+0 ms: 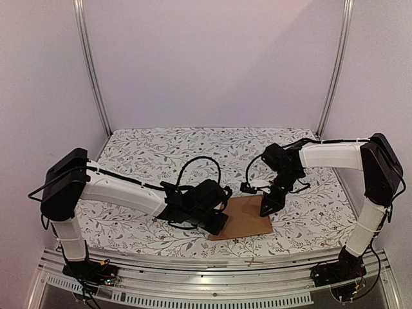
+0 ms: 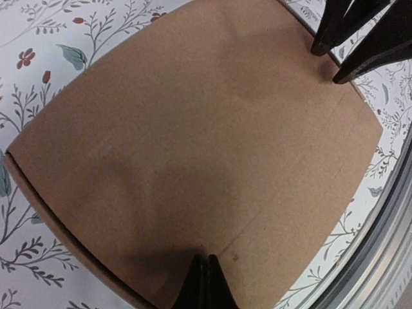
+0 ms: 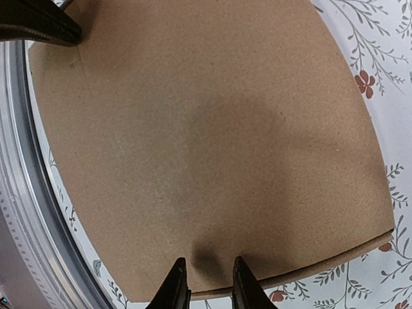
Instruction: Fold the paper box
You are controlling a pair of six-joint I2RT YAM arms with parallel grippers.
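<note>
The paper box (image 1: pixel 248 219) is a flat brown cardboard rectangle lying on the floral cloth near the table's front edge. My left gripper (image 1: pixel 219 222) is at its left side. In the left wrist view the box (image 2: pixel 193 141) fills the frame and the left gripper (image 2: pixel 207 257) is shut, its tips together and down on the cardboard by a crease. My right gripper (image 1: pixel 267 206) is at the box's right edge. In the right wrist view it (image 3: pixel 207 261) stands open a little, tips on the box (image 3: pixel 206 129) near its edge, with nothing between them.
A metal rail (image 1: pixel 212 270) runs along the near edge just beyond the box, with a small tan scrap (image 1: pixel 253 261) on it. The floral cloth (image 1: pixel 193 148) covers the table. Pale walls and two metal uprights (image 1: pixel 93 64) close in the back.
</note>
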